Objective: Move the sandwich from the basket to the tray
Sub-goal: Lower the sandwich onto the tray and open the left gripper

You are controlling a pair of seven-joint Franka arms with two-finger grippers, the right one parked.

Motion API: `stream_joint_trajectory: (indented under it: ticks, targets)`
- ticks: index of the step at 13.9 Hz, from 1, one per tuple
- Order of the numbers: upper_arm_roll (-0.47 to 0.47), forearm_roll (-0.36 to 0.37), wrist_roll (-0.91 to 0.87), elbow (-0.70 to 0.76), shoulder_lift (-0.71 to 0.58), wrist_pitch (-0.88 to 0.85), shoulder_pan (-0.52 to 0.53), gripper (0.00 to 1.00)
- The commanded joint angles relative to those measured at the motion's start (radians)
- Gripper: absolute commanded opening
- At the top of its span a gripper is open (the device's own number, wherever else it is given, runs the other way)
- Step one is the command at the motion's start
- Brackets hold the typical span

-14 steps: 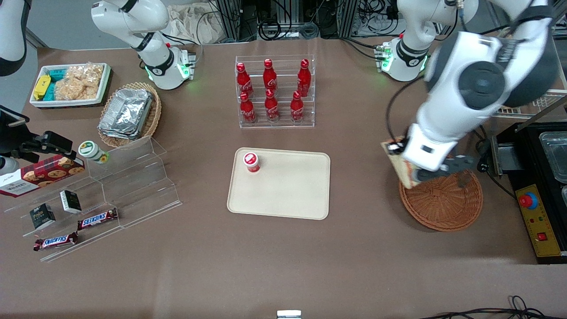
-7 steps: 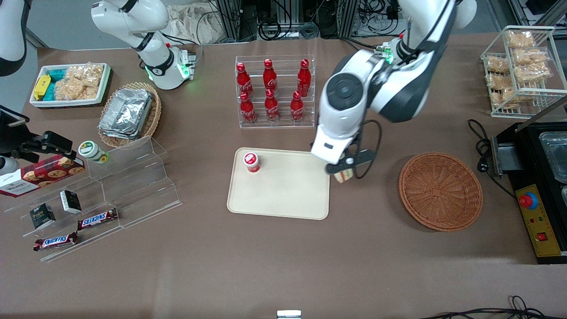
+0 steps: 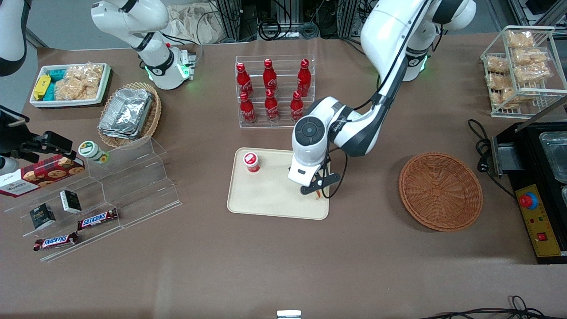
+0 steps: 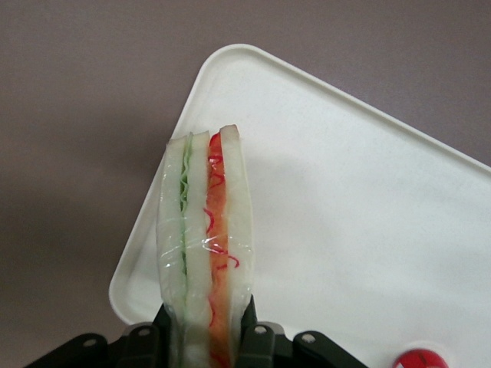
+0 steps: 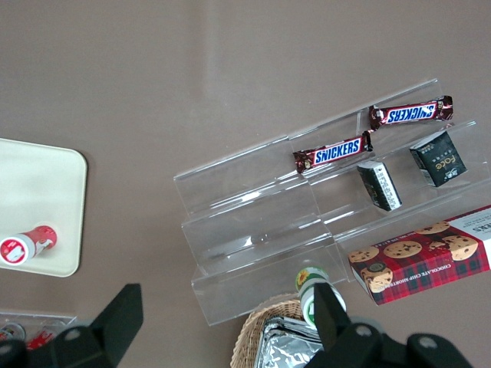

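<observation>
My left gripper (image 3: 315, 189) hangs over the tray (image 3: 274, 197), near the tray's corner closest to the basket. It is shut on the sandwich (image 4: 205, 245), a clear-wrapped wedge of white bread with green and orange-red layers, which stands on edge between the fingers (image 4: 247, 316) above the cream tray (image 4: 353, 207). In the front view the wrist hides most of the sandwich; only an orange sliver (image 3: 318, 195) shows. The reddish-brown woven basket (image 3: 440, 191) sits toward the working arm's end with nothing in it.
A small red-capped container (image 3: 251, 162) stands on the tray's corner toward the parked arm. A clear rack of red cola bottles (image 3: 274, 91) stands farther from the camera than the tray. A black appliance (image 3: 538, 177) stands beside the basket.
The arm has swung from above the basket across to the tray with the sandwich in its grip, then lowered over the tray's corner.
</observation>
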Motion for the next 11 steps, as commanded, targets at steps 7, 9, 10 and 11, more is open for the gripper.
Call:
stream_joint_trajectory:
  ticks: [7,9,10,11]
  targets:
    - [0.013,-0.004,-0.003,0.024,0.075,0.057,-0.013,0.49]
    - [0.015,-0.004,0.000,0.025,0.073,0.057,-0.013,0.77]
    - [0.015,-0.004,0.000,0.025,0.072,0.056,-0.013,0.90]
    - [0.015,-0.005,-0.012,0.027,0.061,0.053,-0.013,1.00]
